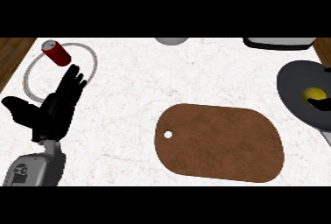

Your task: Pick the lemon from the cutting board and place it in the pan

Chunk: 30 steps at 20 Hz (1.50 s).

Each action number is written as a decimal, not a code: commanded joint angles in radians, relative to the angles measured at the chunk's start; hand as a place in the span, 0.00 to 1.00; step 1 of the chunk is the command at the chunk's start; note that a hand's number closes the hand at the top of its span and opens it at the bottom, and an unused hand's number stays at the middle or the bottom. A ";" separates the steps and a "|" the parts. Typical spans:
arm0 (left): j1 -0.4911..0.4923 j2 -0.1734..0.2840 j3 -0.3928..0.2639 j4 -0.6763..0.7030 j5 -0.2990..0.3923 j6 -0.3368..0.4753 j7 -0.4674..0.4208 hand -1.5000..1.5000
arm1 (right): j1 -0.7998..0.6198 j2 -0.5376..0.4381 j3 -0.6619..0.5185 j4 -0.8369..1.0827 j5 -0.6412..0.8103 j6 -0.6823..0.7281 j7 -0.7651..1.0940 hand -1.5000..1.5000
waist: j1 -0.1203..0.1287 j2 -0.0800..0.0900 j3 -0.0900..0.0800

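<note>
At three o'clock in the head view, the small yellow lemon lies inside the dark grey round pan, with the black right hand showing only as fingers at the frame edge beside it; whether they are open cannot be told. At centre lies the brown rounded wooden cutting board. At nine o'clock the black left hand rests open, fingers straight, holding nothing, near a red cylindrical can.
</note>
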 commanded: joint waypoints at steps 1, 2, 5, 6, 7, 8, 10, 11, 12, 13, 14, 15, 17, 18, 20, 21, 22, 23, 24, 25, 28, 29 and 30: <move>-0.001 0.007 0.014 -0.003 0.017 -0.011 0.007 0.50 | 0.014 -0.028 -0.041 0.059 -0.039 0.012 -0.083 0.00 | 0.002 0.003 0.002; -0.043 0.015 0.022 0.015 0.010 0.003 0.031 0.50 | 0.010 0.000 -0.049 0.061 -0.053 -0.001 -0.101 0.00 | -0.008 0.000 0.001; 0.030 0.010 0.022 -0.001 0.014 -0.014 -0.014 0.50 | -0.022 -0.037 -0.144 0.037 -0.165 0.071 -0.181 0.00 | -0.016 -0.008 0.000; -0.015 -0.002 0.015 0.029 0.003 0.003 -0.006 0.50 | -0.021 -0.054 -0.168 0.041 -0.192 0.102 -0.215 0.00 | -0.025 -0.005 0.001; 0.034 -0.016 -0.004 -0.018 0.003 0.003 0.001 0.50 | -0.013 -0.062 -0.199 0.048 -0.221 0.103 -0.221 0.00 | -0.011 -0.005 0.002; 0.035 0.008 0.022 -0.002 0.008 -0.005 -0.010 0.50 | -0.011 -0.084 -0.229 0.053 -0.254 0.141 -0.232 0.00 | -0.019 -0.007 0.001; 0.023 -0.015 0.002 -0.037 0.005 0.013 0.014 0.50 | 0.007 -0.107 -0.279 0.067 -0.313 0.212 -0.265 0.00 | -0.028 -0.011 0.001; 0.015 -0.005 0.008 -0.010 -0.011 0.021 0.015 0.50 | 0.025 -0.145 -0.298 0.079 -0.334 0.280 -0.281 0.00 | -0.038 -0.010 0.001; 0.020 0.011 0.028 0.010 0.015 -0.010 -0.010 0.50 | 0.025 -0.153 -0.333 0.087 -0.369 0.290 -0.275 0.00 | -0.034 -0.007 0.001; 0.026 0.017 0.035 0.014 0.008 -0.009 -0.025 0.50 | 0.045 -0.177 -0.354 0.098 -0.392 0.345 -0.290 0.00 | -0.038 -0.007 0.001; 0.028 0.020 0.046 0.001 0.010 0.003 -0.007 0.50 | 0.104 -0.184 -0.369 0.105 -0.413 0.395 -0.350 0.00 | -0.049 -0.013 0.001; 0.044 0.028 0.040 -0.026 0.013 -0.010 0.002 0.50 | 0.119 -0.231 -0.383 0.109 -0.427 0.438 -0.337 0.00 | -0.044 -0.014 0.001; 0.019 0.028 0.046 -0.042 0.024 0.003 0.053 0.50 | 0.165 -0.245 -0.395 0.119 -0.446 0.516 -0.391 0.00 | -0.039 -0.012 0.002; -0.014 0.027 0.051 -0.007 0.029 0.001 0.052 0.50 | 0.189 -0.262 -0.406 0.123 -0.461 0.579 -0.417 0.00 | -0.054 -0.013 0.001; -0.002 0.024 0.037 -0.008 0.007 0.004 0.032 0.50 | 0.217 -0.274 -0.430 0.135 -0.494 0.661 -0.439 0.00 | -0.050 -0.014 0.002; 0.026 0.008 0.031 -0.008 0.007 0.006 0.006 0.50 | 0.233 -0.323 -0.435 0.139 -0.499 0.723 -0.429 0.00 | -0.048 -0.012 0.002; 0.007 -0.002 0.031 0.011 0.002 0.016 0.001 0.50 | 0.257 -0.305 -0.425 0.132 -0.498 0.758 -0.470 0.00 | -0.051 -0.014 0.001; 0.047 0.019 0.042 -0.013 0.018 -0.009 0.006 0.50 | 0.282 -0.311 -0.416 0.125 -0.492 0.771 -0.482 0.00 | -0.040 -0.014 0.001; 0.052 0.032 0.045 -0.043 0.033 -0.026 0.027 0.50 | 0.303 -0.293 -0.415 0.113 -0.497 0.747 -0.505 0.00 | -0.037 -0.015 0.001; -0.001 0.017 0.038 0.005 0.010 0.001 0.022 0.50 | 0.328 -0.310 -0.420 0.110 -0.511 0.787 -0.515 0.00 | -0.052 -0.016 0.000; 0.042 0.010 0.025 -0.041 0.010 -0.001 0.037 0.50 | 0.382 -0.328 -0.425 0.097 -0.524 0.807 -0.543 0.00 | -0.045 -0.017 0.002; 0.041 0.019 0.043 -0.005 0.019 -0.021 -0.013 0.50 | 0.369 -0.308 -0.417 0.087 -0.523 0.786 -0.544 0.00 | -0.043 -0.015 0.001; 0.066 0.012 0.041 -0.013 0.013 -0.011 -0.008 0.50 | 0.403 -0.301 -0.420 0.083 -0.532 0.784 -0.571 0.00 | -0.046 -0.017 0.001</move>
